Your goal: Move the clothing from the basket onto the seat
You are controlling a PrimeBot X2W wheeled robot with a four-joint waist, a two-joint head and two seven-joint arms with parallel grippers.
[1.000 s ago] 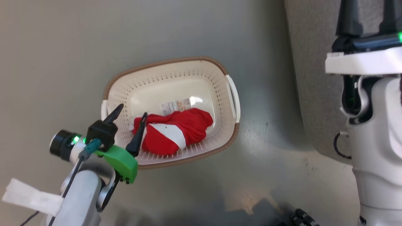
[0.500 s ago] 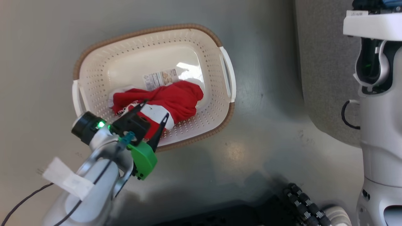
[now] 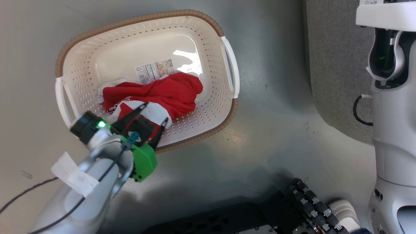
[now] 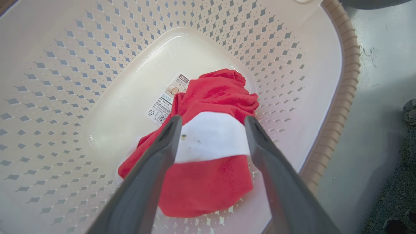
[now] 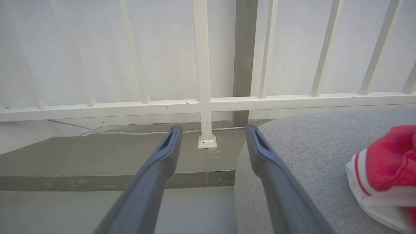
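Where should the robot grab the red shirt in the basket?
Probably the white panel humped on top of the red clothing. It looks like the highest fold, and the basket walls block the sides, so come straight down from above. The open left tool lines up either side of it.

1. We record bright, even light, with glare on the basket [image 3: 182, 60] bottom.
2. The floor [image 3: 256, 139] shows a soft sheen, possibly from an overhead lamp; shadow darkens its lower edge.
3. Wrist views bow at the edges; railing [image 5: 203, 65] washed out.
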